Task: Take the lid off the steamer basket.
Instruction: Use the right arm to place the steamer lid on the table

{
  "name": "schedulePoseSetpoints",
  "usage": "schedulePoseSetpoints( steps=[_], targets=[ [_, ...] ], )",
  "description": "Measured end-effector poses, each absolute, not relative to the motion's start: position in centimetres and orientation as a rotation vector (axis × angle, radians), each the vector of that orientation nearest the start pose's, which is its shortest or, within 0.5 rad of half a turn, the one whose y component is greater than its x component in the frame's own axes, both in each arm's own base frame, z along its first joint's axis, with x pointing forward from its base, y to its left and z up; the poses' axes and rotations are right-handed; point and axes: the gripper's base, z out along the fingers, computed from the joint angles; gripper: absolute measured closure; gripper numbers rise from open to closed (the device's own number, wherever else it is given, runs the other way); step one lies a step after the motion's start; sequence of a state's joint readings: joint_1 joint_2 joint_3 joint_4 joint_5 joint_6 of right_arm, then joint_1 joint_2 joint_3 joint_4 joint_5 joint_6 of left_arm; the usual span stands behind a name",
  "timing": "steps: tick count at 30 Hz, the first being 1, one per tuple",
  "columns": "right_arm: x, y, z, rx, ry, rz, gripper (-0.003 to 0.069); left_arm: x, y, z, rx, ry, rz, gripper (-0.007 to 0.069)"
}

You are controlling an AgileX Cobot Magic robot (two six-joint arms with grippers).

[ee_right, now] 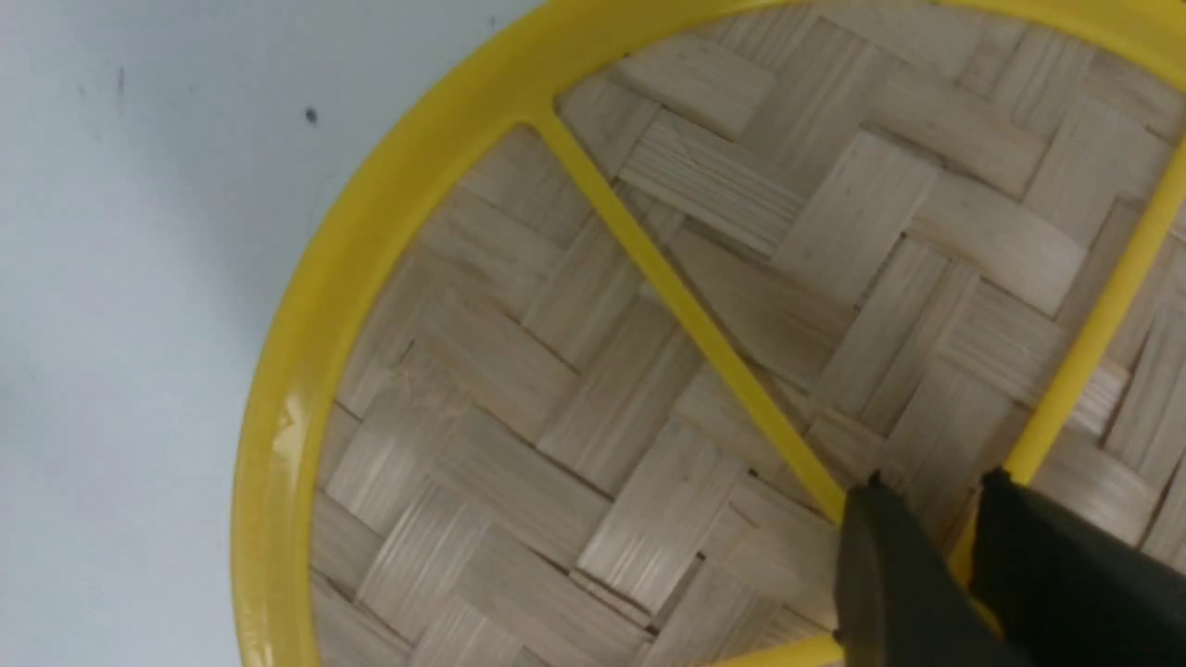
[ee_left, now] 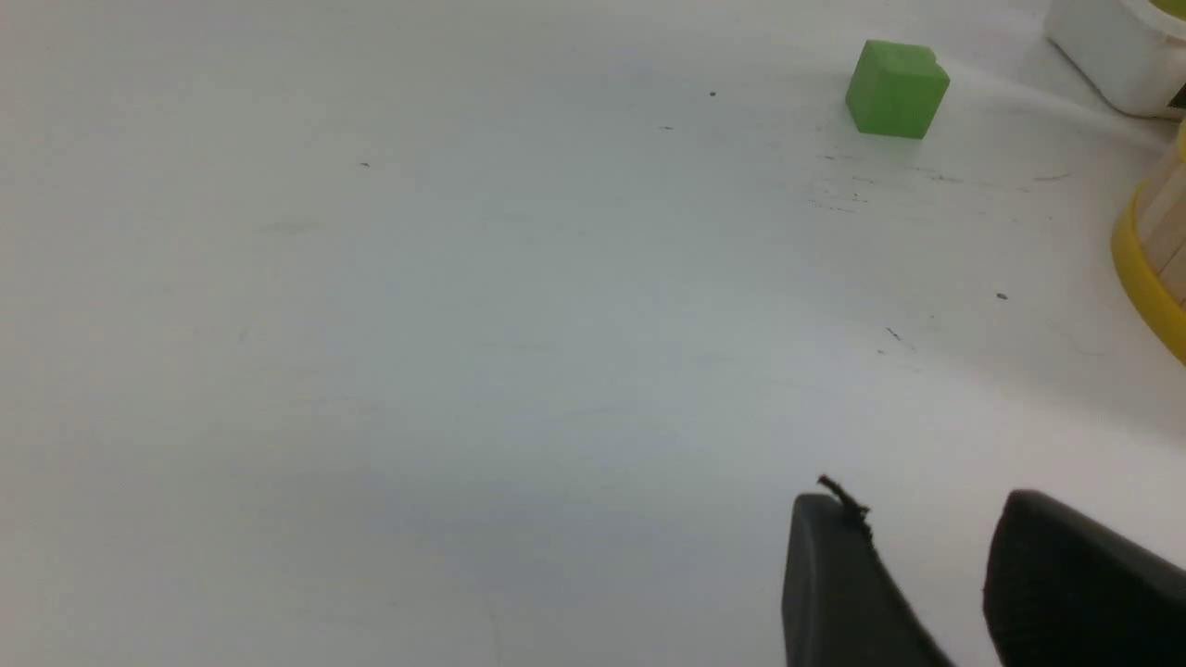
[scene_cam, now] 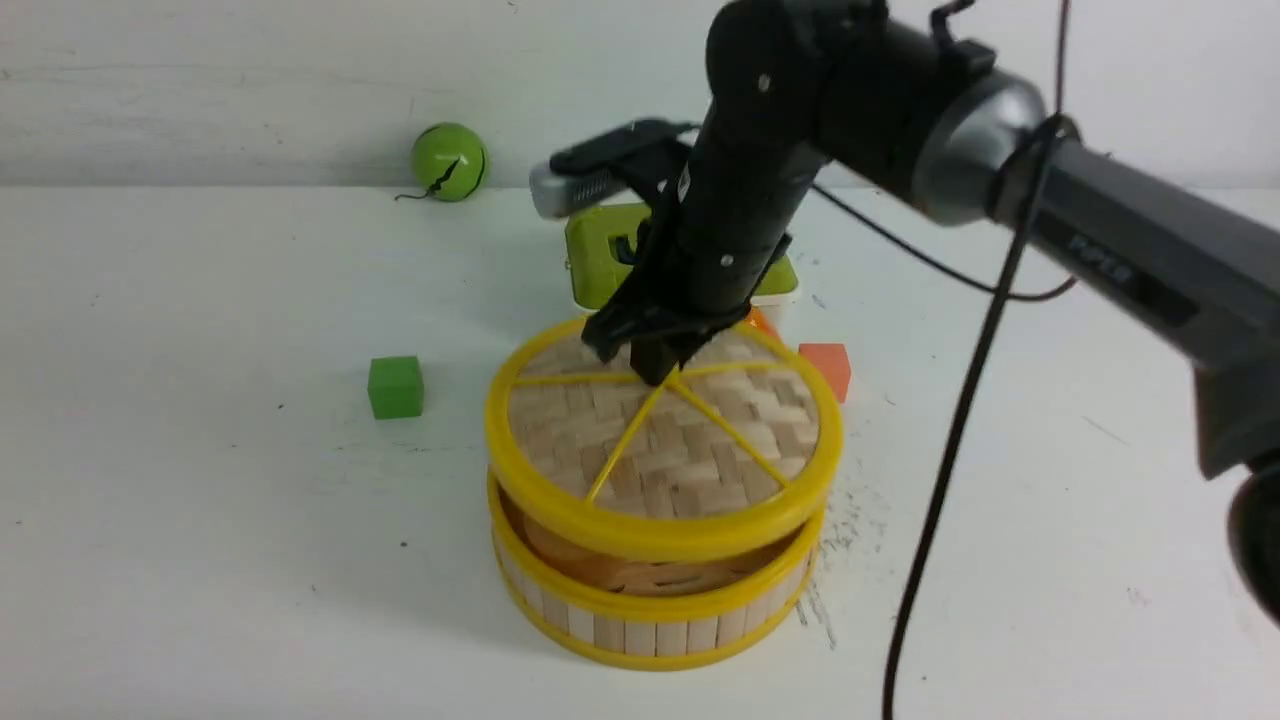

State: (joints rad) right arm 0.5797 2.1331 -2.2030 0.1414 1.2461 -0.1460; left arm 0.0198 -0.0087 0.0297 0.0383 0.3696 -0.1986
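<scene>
The lid [scene_cam: 680, 450], a woven bamboo disc with a yellow rim and yellow spokes, hangs tilted a little above the steamer basket [scene_cam: 650, 610], with a gap showing at the front. My right gripper [scene_cam: 657, 372] is shut on the lid's centre knob, which its fingers hide. The right wrist view shows the lid [ee_right: 593, 371] close up with the gripper [ee_right: 936, 491] closed at the hub. My left gripper [ee_left: 927, 505] is out of the front view; it hovers open and empty over bare table, the basket's edge [ee_left: 1149, 278] beside it.
A green cube [scene_cam: 395, 386] lies left of the basket and shows in the left wrist view [ee_left: 895, 89]. An orange cube [scene_cam: 826, 366] lies at its right. A green-and-white box [scene_cam: 600, 255] stands behind it. A green ball [scene_cam: 449, 161] rests by the back wall.
</scene>
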Motion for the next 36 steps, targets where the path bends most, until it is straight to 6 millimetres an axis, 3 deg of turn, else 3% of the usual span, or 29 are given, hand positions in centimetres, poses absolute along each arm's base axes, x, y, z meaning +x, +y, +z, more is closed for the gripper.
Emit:
schedulePoseSetpoints(
  steps=[2, 3, 4, 6, 9, 10, 11, 12, 13, 16, 18, 19, 20, 21, 22, 23, 25, 26, 36],
  targets=[
    [37.4, 25.7, 35.8, -0.917, 2.434, 0.315, 0.0549, 5.3, 0.2, 17.0, -0.18, 1.866, -0.086, 0.0385],
    [37.2, 25.6, 36.2, -0.914, 2.426, 0.317, 0.0549, 5.3, 0.2, 17.0, -0.18, 1.866, -0.086, 0.0385],
    [36.1, 24.6, 38.8, -0.898, 2.369, 0.297, 0.0549, 5.3, 0.2, 17.0, -0.18, 1.866, -0.086, 0.0385],
    [34.3, 22.9, 41.9, -0.871, 2.304, 0.257, 0.0549, 5.3, 0.2, 17.0, -0.18, 1.866, -0.086, 0.0385],
    [31.6, 19.8, 44.4, -0.818, 2.286, 0.202, 0.0549, 5.3, 0.2, 17.0, -0.18, 1.866, -0.086, 0.0385],
    [31.5, 19.5, 44.4, -0.812, 2.288, 0.194, 0.0549, 5.3, 0.2, 17.0, -0.18, 1.866, -0.086, 0.0385],
    [30.5, 17.3, 44.1, -0.765, 2.338, 0.174, 0.0549, 5.3, 0.2, 17.0, -0.18, 1.866, -0.086, 0.0385],
    [30.5, 17.3, 44.1, -0.765, 2.338, 0.174, 0.0549, 5.3, 0.2, 17.0, -0.18, 1.866, -0.086, 0.0385],
    [30.1, 15.0, 43.4, -0.706, 2.392, 0.141, 0.0549, 5.3, 0.2, 17.0, -0.18, 1.866, -0.086, 0.0385],
    [30.0, 10.9, 39.4, -0.574, 2.551, 0.075, 0.0549, 5.3, 0.2, 17.0, -0.18, 1.866, -0.086, 0.0385],
    [30.3, 9.4, 37.7, -0.511, 2.593, 0.064, 0.0549, 5.3, 0.2, 17.0, -0.18, 1.866, -0.086, 0.0385],
    [30.9, 7.5, 35.4, -0.407, 2.631, 0.067, 0.0549, 5.3, 0.2, 17.0, -0.18, 1.866, -0.086, 0.0385],
    [30.9, 7.3, 34.8, -0.398, 2.647, 0.068, 0.0549, 5.3, 0.2, 17.0, -0.18, 1.866, -0.086, 0.0385],
    [31.3, 5.9, 32.6, -0.308, 2.669, 0.088, 0.0549, 5.3, 0.2, 17.0, -0.18, 1.866, -0.086, 0.0385],
    [31.2, 5.9, 32.3, -0.308, 2.679, 0.088, 0.0549, 5.3, 0.2, 17.0, -0.18, 1.866, -0.086, 0.0385],
    [31.5, 4.9, 30.0, -0.24, 2.696, 0.105, 0.0549, 5.3, 0.2, 17.0, -0.18, 1.866, -0.086, 0.0385],
    [31.8, 4.5, 28.9, -0.209, 2.688, 0.11, 0.0549, 5.3, 0.2, 17.0, -0.18, 1.866, -0.086, 0.0385],
    [32.1, 4.2, 27.3, -0.189, 2.687, 0.107, 0.0549, 5.3, 0.2, 17.0, -0.18, 1.866, -0.086, 0.0385],
    [35.2, 4.4, 22.1, -0.158, 2.644, 0.102, 0.0549, 5.3, 0.2, 17.0, -0.18, 1.866, -0.086, 0.0385]
  ],
)
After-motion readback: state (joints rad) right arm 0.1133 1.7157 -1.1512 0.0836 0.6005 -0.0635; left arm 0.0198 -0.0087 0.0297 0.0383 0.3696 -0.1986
